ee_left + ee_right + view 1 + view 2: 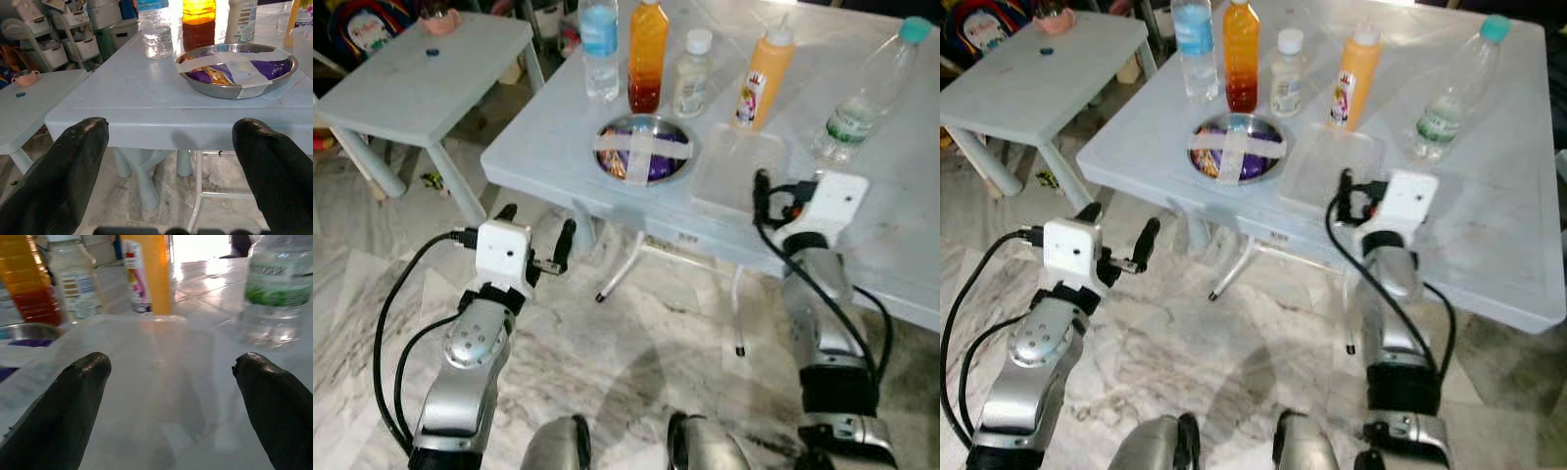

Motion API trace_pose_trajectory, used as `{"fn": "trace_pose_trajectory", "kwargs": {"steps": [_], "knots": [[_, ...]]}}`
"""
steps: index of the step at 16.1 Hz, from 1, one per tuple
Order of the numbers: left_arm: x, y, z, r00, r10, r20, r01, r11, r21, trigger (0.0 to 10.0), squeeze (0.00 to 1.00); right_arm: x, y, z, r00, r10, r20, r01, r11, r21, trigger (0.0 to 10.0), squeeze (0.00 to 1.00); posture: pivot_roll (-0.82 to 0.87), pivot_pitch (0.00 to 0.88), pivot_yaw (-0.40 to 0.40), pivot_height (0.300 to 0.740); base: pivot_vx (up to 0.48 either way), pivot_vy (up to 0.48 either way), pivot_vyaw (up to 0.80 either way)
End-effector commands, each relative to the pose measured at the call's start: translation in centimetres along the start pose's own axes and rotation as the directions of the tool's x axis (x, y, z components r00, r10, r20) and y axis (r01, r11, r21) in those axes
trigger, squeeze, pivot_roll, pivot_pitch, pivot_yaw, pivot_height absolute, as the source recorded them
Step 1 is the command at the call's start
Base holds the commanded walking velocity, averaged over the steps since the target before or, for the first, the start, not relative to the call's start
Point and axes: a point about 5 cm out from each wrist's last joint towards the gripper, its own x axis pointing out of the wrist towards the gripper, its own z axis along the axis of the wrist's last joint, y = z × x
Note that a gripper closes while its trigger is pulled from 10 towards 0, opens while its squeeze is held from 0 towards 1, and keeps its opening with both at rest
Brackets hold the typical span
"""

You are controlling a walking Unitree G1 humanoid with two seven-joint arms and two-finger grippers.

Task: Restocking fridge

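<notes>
Down low in front of the robot, the left gripper [536,235] is held out from a bent silver arm, short of the near edge of the big pale table [901,235], over the marbled floor [636,362], with its two black fingers spread wide and nothing between them. In its wrist view the fingers [63,166] frame the table edge, and beyond that edge sits a steel bowl [237,68] with tape crossed over purple snack packets. The right gripper [1347,196] reaches over the table's near edge, just at a clear plastic box [739,171] that stands to the right of the bowl; its fingers are also spread apart and empty, and in its wrist view the fingers [68,406] sit to either side of the box [146,377] without clearly touching it. Behind the bowl and box stands a row of bottles: a water bottle with a blue label [599,49], a bottle of amber drink [648,54], a small white-capped bottle [691,73] and an orange squeeze bottle [763,78]. Off to the right, a clear bottle with a teal cap and green label [862,93] stands on the tabletop. To the left stands a smaller pale table [421,78], well apart from the big one, with a pink cup [440,18] and a small blue piece on it. Table legs and a thin white frame [626,264] stand under the big table, near the left gripper.
</notes>
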Motion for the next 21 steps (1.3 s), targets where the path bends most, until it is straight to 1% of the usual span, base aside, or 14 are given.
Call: {"fn": "trace_pose_trajectory", "kwargs": {"steps": [1,4,6,8,10,12,15,16,17,18,19,21], "knots": [[-0.2,-0.2,-0.3,1.0,-0.015,-0.019,0.015,1.0,0.006,10.0,0.0,-0.2,0.2,-0.1,1.0,0.015,-0.01,-0.015,1.0,0.025,10.0,0.0,0.05,0.161,0.063,0.74,0.0,0.0,0.0],[-0.4,0.0,-0.4,1.0,-0.011,-0.024,0.011,1.0,-0.001,10.0,0.0,-1.2,0.5,-0.6,0.999,0.014,-0.042,-0.013,0.999,0.036,10.0,0.0,0.05,0.164,0.061,0.74,0.0,0.0,0.0],[-0.5,0.0,-0.5,1.0,-0.011,-0.027,0.011,1.0,0.0,10.0,0.0,-1.4,0.5,-0.9,0.997,0.002,-0.073,0.003,0.998,0.056,10.0,0.0,0.05,0.164,0.062,0.74,0.0,0.0,0.0],[-0.4,-0.1,-0.5,0.999,-0.014,-0.029,0.014,1.0,-0.002,10.0,0.0,-1.4,0.9,-0.7,0.997,0.005,-0.077,0.003,0.995,0.104,10.0,0.0,0.05,0.167,0.064,0.74,0.0,0.0,0.0],[-0.4,-0.1,-0.6,0.999,-0.014,-0.032,0.014,1.0,-0.001,10.0,0.0,-1.0,1.0,-0.8,0.996,0.027,-0.087,-0.01,0.982,0.188,10.0,0.0,0.05,0.17,0.065,0.74,0.0,0.0,0.0],[-0.4,-0.2,-0.6,0.999,-0.011,-0.033,0.011,1.0,0.003,10.0,0.0,-0.4,1.3,-0.6,0.993,0.055,-0.102,-0.023,0.957,0.289,10.0,0.0,0.05,0.173,0.065,0.74,0.0,0.0,0.0],[-0.5,-0.1,-0.5,0.999,-0.007,-0.034,0.007,1.0,0.007,10.0,0.0,-0.3,1.5,-0.4,0.992,0.073,-0.101,-0.038,0.948,0.317,10.0,0.0,0.06,0.176,0.066,0.74,0.0,0.0,0.0],[-0.5,-0.1,-0.5,0.999,0.0,-0.035,0.0,1.0,0.012,10.0,0.0,-0.3,1.7,-0.6,0.989,0.091,-0.118,-0.044,0.935,0.352,9.0,0.0,0.06,0.178,0.067,0.74,0.0,0.0,0.0],[-0.5,-0.1,-0.5,0.999,-0.001,-0.035,0.001,1.0,0.012,10.0,0.0,-0.3,1.8,-0.7,0.988,0.088,-0.131,-0.032,0.926,0.377,4.7,0.0,0.06,0.178,0.067,0.74,0.0,0.0,0.0],[-0.5,-0.1,-0.5,0.999,-0.002,-0.034,0.002,1.0,0.011,10.0,0.0,-0.4,1.9,-0.8,0.985,0.087,-0.147,-0.02,0.915,0.404,1.0,0.0,0.06,0.179,0.067,0.74,0.0,0.0,0.0],[-0.5,-0.1,-0.4,0.999,-0.003,-0.032,0.004,1.0,0.011,10.0,0.0,-0.5,1.9,-1.0,0.983,0.085,-0.165,-0.008,0.908,0.418,0.0,0.0,0.06,0.18,0.067,0.74,0.0,0.0,0.0],[-0.5,-0.1,-0.4,0.999,-0.005,-0.032,0.006,1.0,0.01,10.0,0.0,-1.0,2.2,-1.5,0.978,0.092,-0.188,-0.003,0.905,0.426,0.0,0.0,0.06,0.184,0.065,0.74,0.0,0.0,0.0]]}}
